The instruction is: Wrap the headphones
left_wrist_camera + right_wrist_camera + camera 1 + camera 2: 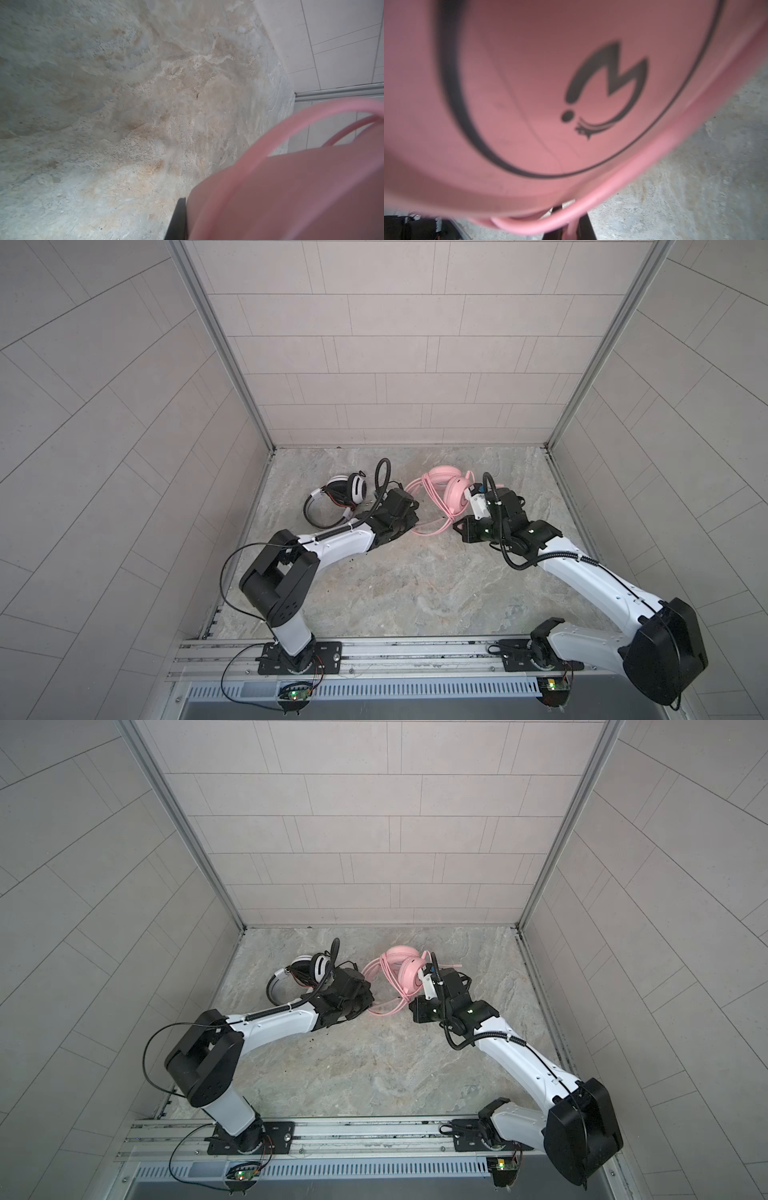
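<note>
The pink headphones (451, 489) stand on the stone table near the back, their thin pink cord (432, 524) looped in front of them. My right gripper (460, 527) is beside the earcup. In the right wrist view its jaws (572, 220) are shut on the pink cord (591, 199), with the logo earcup (550, 93) filling the view. My left gripper (412, 523) meets the cord loops from the left. One black finger (178, 220) shows against a blurred pink mass (291, 197); its other finger is hidden. The white and black headphones (345, 491) lie behind the left arm.
Tiled walls close the table (415, 593) in at the back and on both sides. The black and red cord (320, 514) of the white headphones curls beside my left forearm. The arm bases sit on a rail (395, 655) along the front edge.
</note>
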Robot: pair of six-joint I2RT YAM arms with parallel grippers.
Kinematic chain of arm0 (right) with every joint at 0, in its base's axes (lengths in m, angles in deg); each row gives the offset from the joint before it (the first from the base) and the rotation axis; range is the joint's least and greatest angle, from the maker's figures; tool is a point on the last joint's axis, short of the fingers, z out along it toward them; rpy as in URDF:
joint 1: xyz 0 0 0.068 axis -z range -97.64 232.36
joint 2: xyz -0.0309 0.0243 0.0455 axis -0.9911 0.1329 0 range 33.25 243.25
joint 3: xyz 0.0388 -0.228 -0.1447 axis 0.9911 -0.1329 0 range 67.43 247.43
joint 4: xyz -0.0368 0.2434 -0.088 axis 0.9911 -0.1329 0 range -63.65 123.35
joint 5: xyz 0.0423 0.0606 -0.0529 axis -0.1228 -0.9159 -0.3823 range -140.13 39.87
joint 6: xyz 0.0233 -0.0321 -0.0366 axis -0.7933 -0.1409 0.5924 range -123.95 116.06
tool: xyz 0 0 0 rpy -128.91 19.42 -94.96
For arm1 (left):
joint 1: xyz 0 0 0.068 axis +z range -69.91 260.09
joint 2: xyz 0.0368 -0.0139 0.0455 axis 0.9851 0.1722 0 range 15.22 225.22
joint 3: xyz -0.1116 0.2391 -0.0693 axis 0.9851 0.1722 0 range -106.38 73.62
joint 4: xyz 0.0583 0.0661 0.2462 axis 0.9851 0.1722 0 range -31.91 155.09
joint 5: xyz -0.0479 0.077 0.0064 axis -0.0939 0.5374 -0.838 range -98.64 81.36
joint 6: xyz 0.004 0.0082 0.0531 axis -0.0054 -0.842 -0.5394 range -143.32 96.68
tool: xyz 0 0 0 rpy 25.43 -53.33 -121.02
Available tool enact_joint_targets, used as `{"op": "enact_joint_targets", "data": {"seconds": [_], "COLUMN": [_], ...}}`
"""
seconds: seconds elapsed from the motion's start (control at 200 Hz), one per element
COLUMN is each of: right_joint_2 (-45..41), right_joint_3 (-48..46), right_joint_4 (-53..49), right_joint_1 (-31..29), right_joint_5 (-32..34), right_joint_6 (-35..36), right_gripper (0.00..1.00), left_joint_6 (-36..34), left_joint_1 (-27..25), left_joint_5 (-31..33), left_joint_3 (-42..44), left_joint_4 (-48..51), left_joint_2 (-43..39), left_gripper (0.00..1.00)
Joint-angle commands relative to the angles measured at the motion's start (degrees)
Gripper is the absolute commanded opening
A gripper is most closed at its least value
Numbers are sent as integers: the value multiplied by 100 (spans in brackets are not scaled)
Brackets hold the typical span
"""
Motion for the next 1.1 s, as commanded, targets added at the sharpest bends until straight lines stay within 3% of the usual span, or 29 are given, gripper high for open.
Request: {"op": "enact_joint_targets", "data": {"seconds": [0.0, 0.1, 0.33, 0.555, 0.751, 0.911, 1.096], "right_joint_2": [101, 427, 1651, 2766, 3099, 3043, 3063], "right_joint_3": [-109, -153, 325, 977, 960, 1018, 980], "right_joint_4": [18, 266, 296, 240, 179, 173, 138], "right_joint_1": [317, 787, 873, 937, 1078, 1227, 1369], "right_joint_5": [-42, -346, -595, -842, -763, -804, -777], "right_joint_6": [370, 406, 465, 414, 495, 460, 443], "right_gripper": [0, 0, 0, 0, 0, 0, 4], "left_joint_6": [-518, -712, -502, -594, -561, -831, -1246], "left_joint_1": [-247, -364, -434, -581, -662, -795, -908], "left_joint_5": [318, 499, 471, 393, 38, -60, 19], "left_joint_3": [-509, -397, -8, -563, -1001, -1264, -1469], "left_joint_4": [225, 508, -135, -195, -240, 47, 590], "left_joint_2": [74, 144, 738, 1578, 2099, 2191, 2049], "left_gripper": [0, 0, 0, 2, 8, 30, 41]}}
